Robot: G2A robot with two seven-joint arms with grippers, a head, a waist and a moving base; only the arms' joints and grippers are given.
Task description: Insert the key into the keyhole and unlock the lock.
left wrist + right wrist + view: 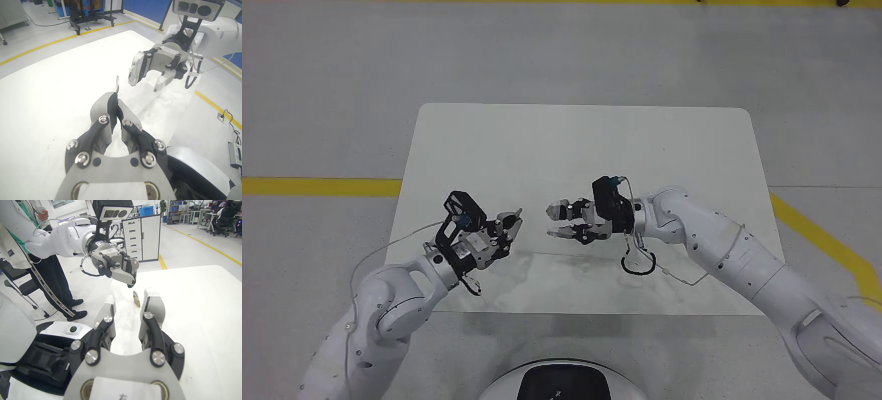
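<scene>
On the white table (572,150) sits a padlock (136,299); yellow lines (312,186) mark the floor (342,80).

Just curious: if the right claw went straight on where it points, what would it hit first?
Probably the padlock on the table, just ahead of the right claw, between its open fingers. The left claw, holding the key, hangs beyond and higher; depth is unclear.

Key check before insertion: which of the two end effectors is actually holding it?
The left end effector: it is shut on the key, which sticks out from its tip. The right end effector is open and holds nothing.
</scene>
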